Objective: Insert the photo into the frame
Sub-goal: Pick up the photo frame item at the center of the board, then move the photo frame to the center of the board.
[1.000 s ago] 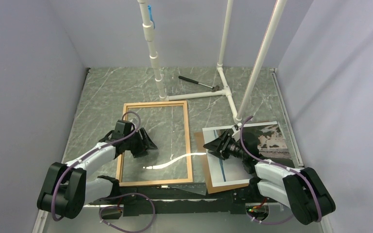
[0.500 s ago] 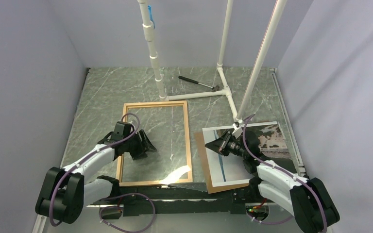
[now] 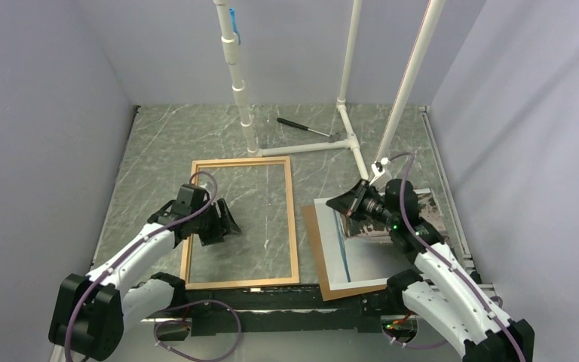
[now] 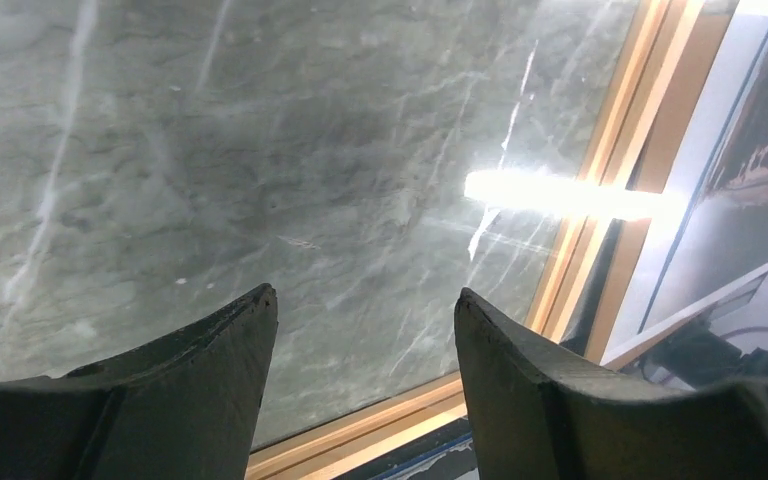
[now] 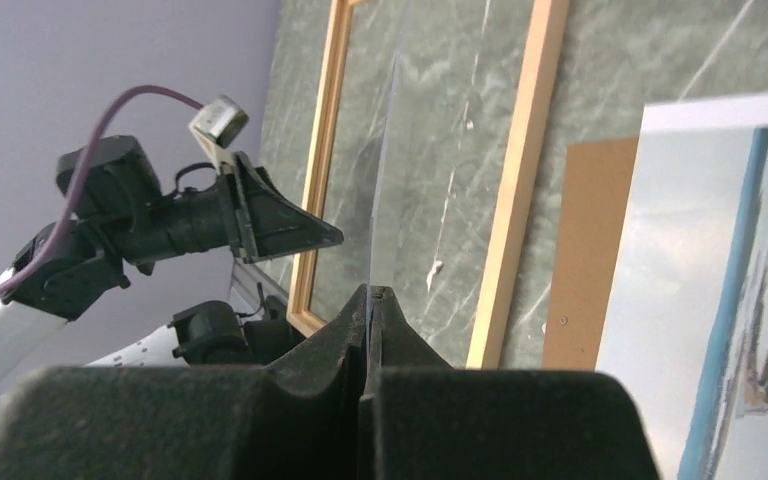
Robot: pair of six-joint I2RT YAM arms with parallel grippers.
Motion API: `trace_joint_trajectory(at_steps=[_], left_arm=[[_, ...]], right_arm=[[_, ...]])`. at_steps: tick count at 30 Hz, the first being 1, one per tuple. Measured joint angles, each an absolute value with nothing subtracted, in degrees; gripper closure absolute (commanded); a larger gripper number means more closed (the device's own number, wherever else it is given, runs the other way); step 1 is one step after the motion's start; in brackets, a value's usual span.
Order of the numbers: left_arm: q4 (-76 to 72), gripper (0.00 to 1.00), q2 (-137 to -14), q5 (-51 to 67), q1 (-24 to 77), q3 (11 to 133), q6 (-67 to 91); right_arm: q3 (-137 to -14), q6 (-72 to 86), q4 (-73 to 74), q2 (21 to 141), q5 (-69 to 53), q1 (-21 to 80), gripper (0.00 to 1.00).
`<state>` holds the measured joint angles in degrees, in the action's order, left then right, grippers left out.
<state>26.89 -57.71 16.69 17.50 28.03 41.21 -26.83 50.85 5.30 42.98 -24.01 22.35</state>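
The light-wood frame (image 3: 295,226) lies flat on the marble table left of centre, with table showing through it. To its right the photo (image 3: 377,253) lies face up on a brown backing board (image 3: 313,241). My right gripper (image 3: 332,204) hovers above the photo's far left corner, shut on the edge of a thin clear sheet (image 5: 385,180) that runs edge-on toward the frame (image 5: 520,190). The left gripper (image 3: 230,224) is open inside the frame's left half, its fingers (image 4: 220,340) just above the surface and holding nothing. The left wrist view shows the frame (image 4: 610,170) and the photo (image 4: 750,150) beyond.
A white pipe stand (image 3: 347,143) rises behind the frame and the photo, one slanted pole (image 3: 396,121) right over the right gripper. A black-handled tool (image 3: 305,128) lies at the back. Grey walls close in on both sides.
The right gripper has shut on the clear sheet's edge, and its arm has risen and drawn toward the back. The bright glare over the frame's near part is gone. The left gripper barely moved.
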Motion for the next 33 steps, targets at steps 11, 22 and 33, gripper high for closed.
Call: trace_joint_trajectory(at_steps=[11, 22, 33], left_arm=[[22.4, 0.33, -76.5, 16.7, 28.2, 40.7, 42.7], [16.8, 0.4, -98.0, 16.9, 38.9, 57.2, 45.3], [19.4, 0.68, -107.0, 14.6, 44.2, 66.0, 45.6]], right_arm=[[-50.2, 40.4, 30.8, 40.0, -14.9, 22.3, 1.0], [-61.6, 36.1, 44.3, 38.1, -4.9, 22.3, 1.0], [-62.7, 35.8, 48.7, 37.8, -1.4, 22.3, 1.0]])
